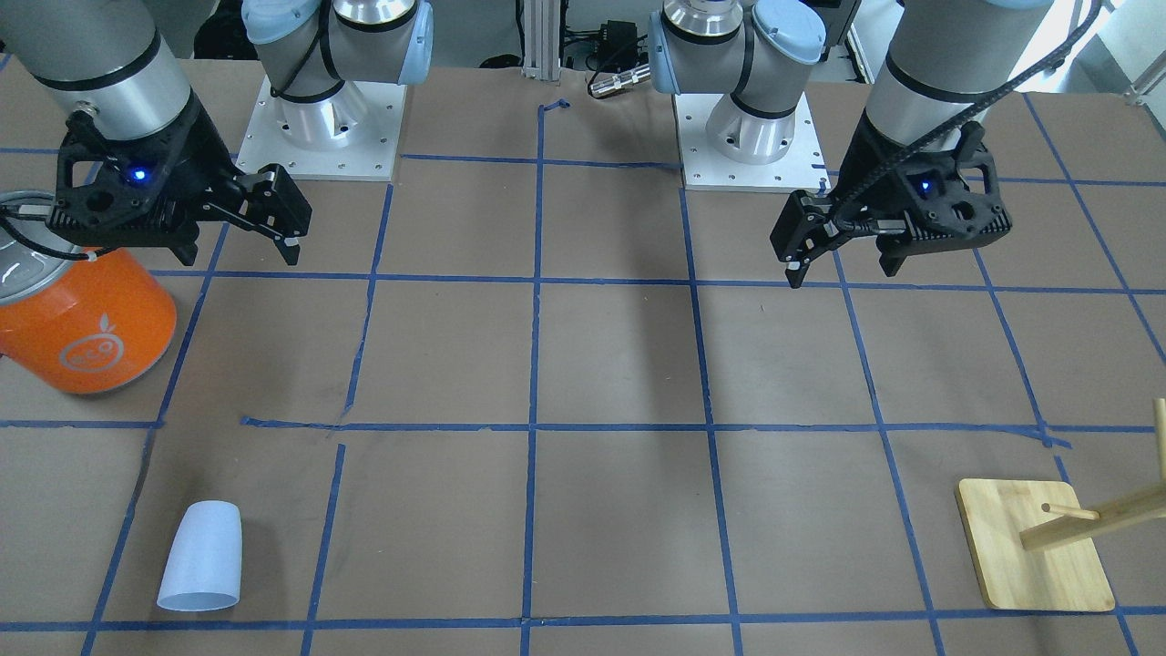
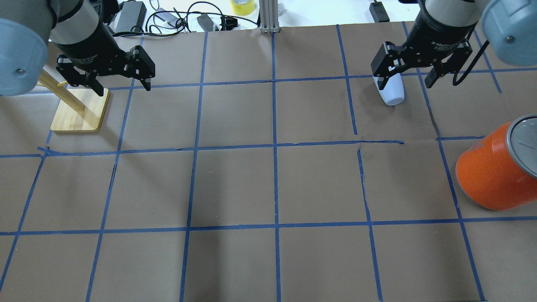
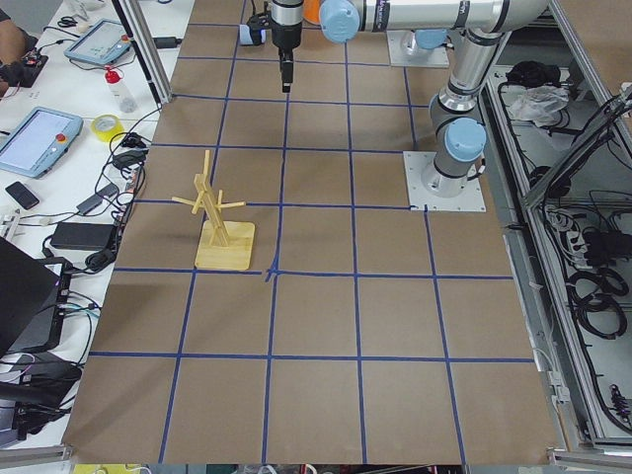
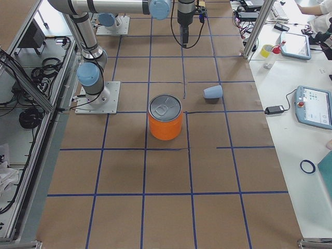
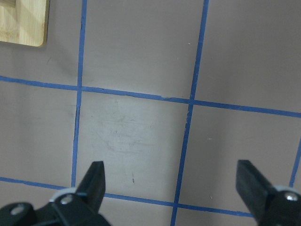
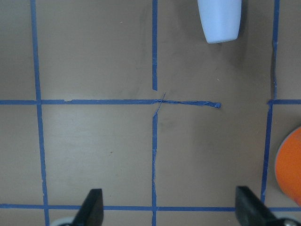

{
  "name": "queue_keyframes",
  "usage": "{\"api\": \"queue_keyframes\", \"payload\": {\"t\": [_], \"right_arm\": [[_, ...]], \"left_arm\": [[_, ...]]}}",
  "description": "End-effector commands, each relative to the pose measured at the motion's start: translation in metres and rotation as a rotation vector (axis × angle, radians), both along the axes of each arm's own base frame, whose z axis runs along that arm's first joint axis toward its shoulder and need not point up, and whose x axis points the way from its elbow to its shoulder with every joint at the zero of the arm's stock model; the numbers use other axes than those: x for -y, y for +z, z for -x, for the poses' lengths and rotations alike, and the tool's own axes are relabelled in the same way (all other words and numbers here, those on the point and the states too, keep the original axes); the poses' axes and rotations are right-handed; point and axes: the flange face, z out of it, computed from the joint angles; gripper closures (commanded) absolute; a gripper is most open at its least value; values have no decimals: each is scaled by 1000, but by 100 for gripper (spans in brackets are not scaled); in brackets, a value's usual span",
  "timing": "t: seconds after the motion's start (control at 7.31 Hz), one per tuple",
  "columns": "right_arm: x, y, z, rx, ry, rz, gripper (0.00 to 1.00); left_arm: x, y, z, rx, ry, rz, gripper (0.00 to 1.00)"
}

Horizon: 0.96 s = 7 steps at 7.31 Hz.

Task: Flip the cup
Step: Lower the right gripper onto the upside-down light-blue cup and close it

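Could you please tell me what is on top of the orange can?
A silver lid closes the orange can; nothing else rests on it. Its contents are hidden.

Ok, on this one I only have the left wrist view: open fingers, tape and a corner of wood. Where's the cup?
Observer: The cup lies on its side on the table, on the robot's right half, toward the operators' edge.
Reviewer: And is the right gripper on it?
Observer: No. The right gripper is open and held above the table, apart from the cup and nearer the robot.
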Motion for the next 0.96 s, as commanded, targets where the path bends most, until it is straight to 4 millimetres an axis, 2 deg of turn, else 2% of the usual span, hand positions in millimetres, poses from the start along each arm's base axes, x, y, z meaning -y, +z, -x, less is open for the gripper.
{"api": "queue_keyframes", "payload": {"t": [0.0, 0.14, 0.27, 0.41, 0.55, 0.82], "right_arm": [[7, -8, 12, -21, -24, -9, 0], [33, -21, 42, -84, -58, 34, 0], [67, -43, 63, -89, -74, 70, 0], [98, -80, 71, -94, -46, 91, 0], [134, -130, 81, -99, -39, 116, 0], [186, -185, 90, -101, -2, 160, 0]], "left_arm": [[-13, 12, 4, -34, -3, -12, 0], [-15, 7, 4, -33, -1, -23, 0], [-12, 1, 4, -32, -1, -32, 0], [-8, -6, 4, -37, -1, -46, 0], [-8, -8, 2, -38, 2, -49, 0], [-8, -8, 2, -33, 2, -54, 0]]}}
